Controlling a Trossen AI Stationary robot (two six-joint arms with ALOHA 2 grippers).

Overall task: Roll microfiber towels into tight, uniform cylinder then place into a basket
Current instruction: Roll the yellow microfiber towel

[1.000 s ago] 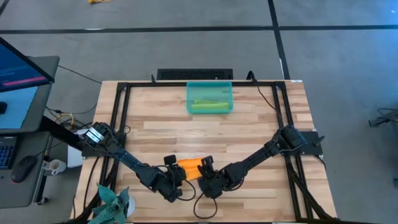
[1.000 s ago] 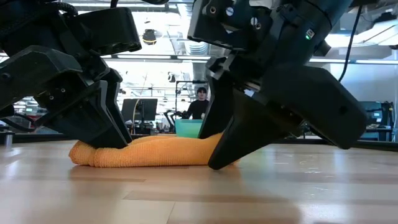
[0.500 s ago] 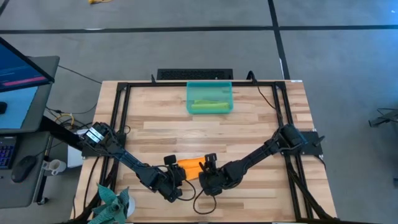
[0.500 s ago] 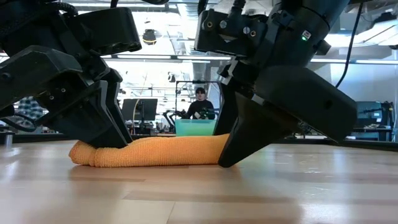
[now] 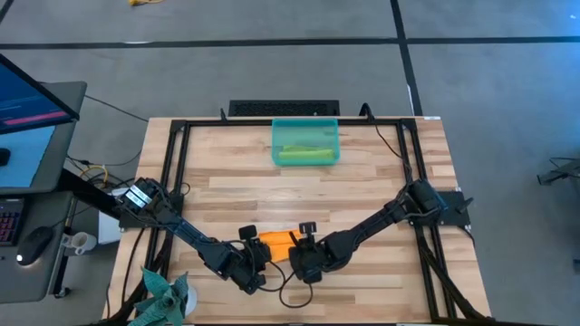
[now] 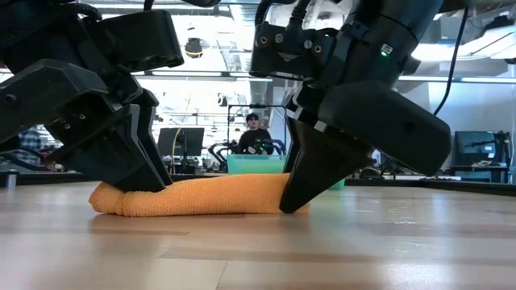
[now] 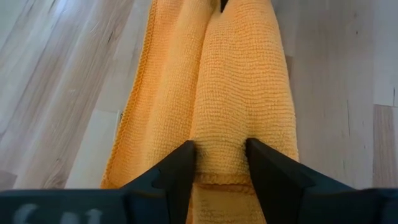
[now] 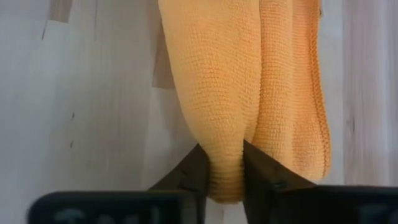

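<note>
The orange towel (image 5: pixel 277 242) lies on the table near its front edge as a long loose roll (image 6: pixel 201 196). My left gripper (image 5: pixel 257 257) is shut on its left end and my right gripper (image 5: pixel 304 257) on its right end. Beside the pinched roll, a second fold of the orange cloth (image 7: pixel 158 93) rests on the wood outside the fingers. The teal basket (image 5: pixel 305 127) stands at the far middle of the table. The lime green towel (image 5: pixel 304 156) lies rolled inside it. My left gripper pinches the left end of the roll (image 7: pixel 221 146) between its two fingers (image 7: pixel 180 165). The fingers slant down from the left and lie along the roll. The roll rests on the table. The cloth is dented in between the fingers. My right gripper pinches the right end of the roll (image 8: pixel 224 155) between its two fingers (image 8: pixel 256 167). They slant down from the right, along the roll. The end narrows in the hold. It sits on the wood (image 6: pixel 294 205).
A dark spiky plant-like thing (image 5: pixel 163 294) sits at the near left corner. Black frame rails (image 5: pixel 172 163) run along the table's sides. A monitor (image 5: pixel 32 118) stands off the left edge. A person (image 6: pixel 252 133) sits in the room behind.
My right gripper has moved a little toward the table's right along the roll. It has shut, taking hold of the roll's right end, which is now squeezed narrow. The roll stays lying on the table.
</note>
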